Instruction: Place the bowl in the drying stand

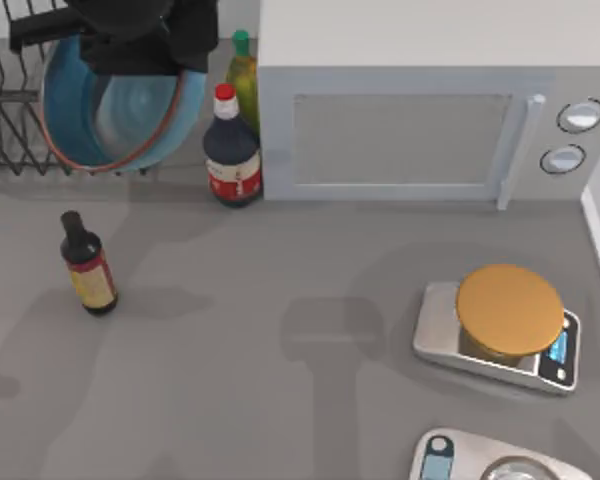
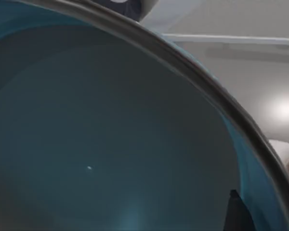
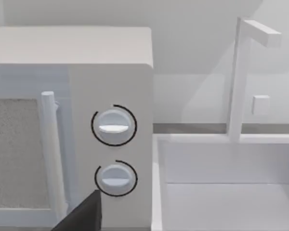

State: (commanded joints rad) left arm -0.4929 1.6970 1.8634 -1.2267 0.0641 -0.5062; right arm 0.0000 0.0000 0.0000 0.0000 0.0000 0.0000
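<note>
Nearly done: bowl (image 1: 120,115) tipped on edge at the counter's far left corner, over the drying stand (image 1: 10,130), left gripper (image 1: 140,40) above it, holding it by the rim. Bowl empty; seating and release left. Right arm parked facing the microwave (image 3: 72,125), grip unclear.

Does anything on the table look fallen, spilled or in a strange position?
Nothing stands out. The bottles stand upright, and the bowl is tilted over the drying stand in the top view under the left arm, which fits the task.
</note>
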